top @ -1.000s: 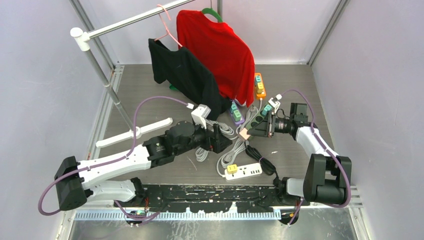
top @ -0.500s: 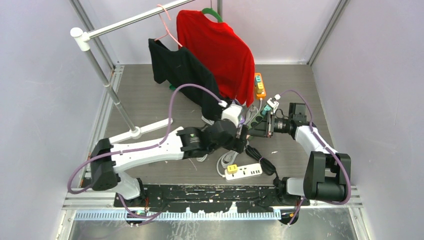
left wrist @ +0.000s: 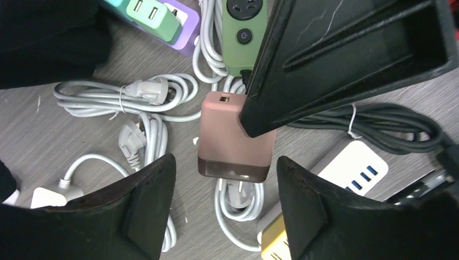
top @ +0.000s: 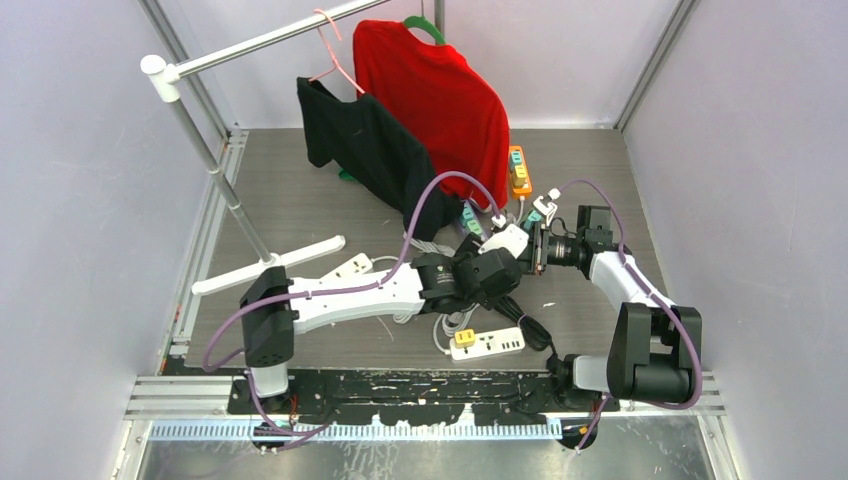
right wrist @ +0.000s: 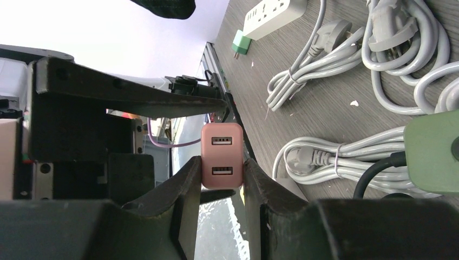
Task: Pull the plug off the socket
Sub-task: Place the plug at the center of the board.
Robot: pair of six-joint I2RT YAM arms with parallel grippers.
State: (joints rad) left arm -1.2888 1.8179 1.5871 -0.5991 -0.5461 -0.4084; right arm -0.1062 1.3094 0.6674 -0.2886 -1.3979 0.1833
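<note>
— Grey wood-grain counter (top: pixel 300 200), pale walls all round, and a metal rail (top: pixel 270 40) at the back with a red shirt (top: pixel 440 100) and a black shirt (top: pixel 360 140) hanging from it. What lies on the boards?

— Power strips and cable. A green power strip (left wrist: pixel 243 21) lies flat with its round switch showing. A purple strip (left wrist: pixel 187 40) beside it carries mint adapters, and an orange strip (top: pixel 519 170) sits farther back. A white strip (top: pixel 487 342) with a yellow plug lies nearest the arm bases. Coils of white cable (left wrist: pixel 146 92) and a black cord (left wrist: pixel 379 122) run between them.

— And the pink plug (left wrist: pixel 233 141)?

— Held above the counter, just past the switch end of the green power strip and apart from it. The right end effector (right wrist: pixel 222 162) pinches it by its two long sides, fingers pressed against the pink body. Its two USB ports face that wrist camera.

— Where is the left end effector (left wrist: pixel 226 160)?

— Hovering at the same plug from the opposite side. Its fingers (left wrist: pixel 146 206) are spread, one on each side of the plug's darker end, and neither touches it.

— Do the two arms meet?

— From above, their wrists sit close together over the tangle, right of centre. One right finger crosses the left wrist view and covers a corner of the plug.
</note>
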